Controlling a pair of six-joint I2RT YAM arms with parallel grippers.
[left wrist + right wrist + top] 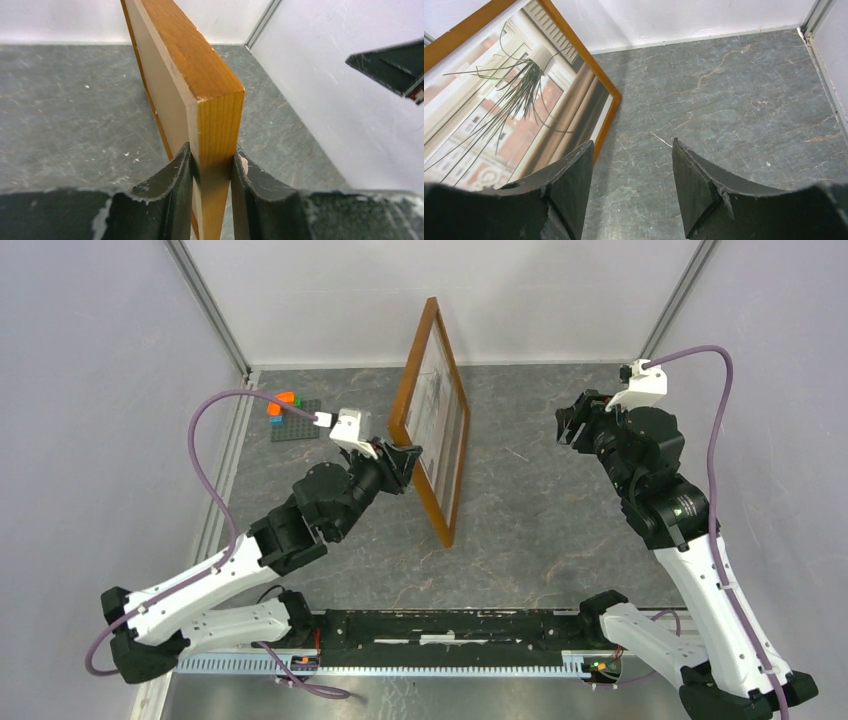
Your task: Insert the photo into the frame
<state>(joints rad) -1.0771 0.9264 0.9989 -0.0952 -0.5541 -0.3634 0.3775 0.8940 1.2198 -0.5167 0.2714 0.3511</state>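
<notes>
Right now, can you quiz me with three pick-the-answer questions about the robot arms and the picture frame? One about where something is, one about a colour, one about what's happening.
1. Where is the grey block plate?
A) back left of the table
B) between the arm bases
C) front right corner

2. What colour is the frame wood?
A) blue
B) orange-brown
C) white

3. What is the left gripper doing?
A) hanging open
B) holding blocks
C) shut on the frame's edge

Answers: A, it lies near the back left corner; B, every view shows warm brown moulding; C, it squeezes the wood from both sides.
</notes>
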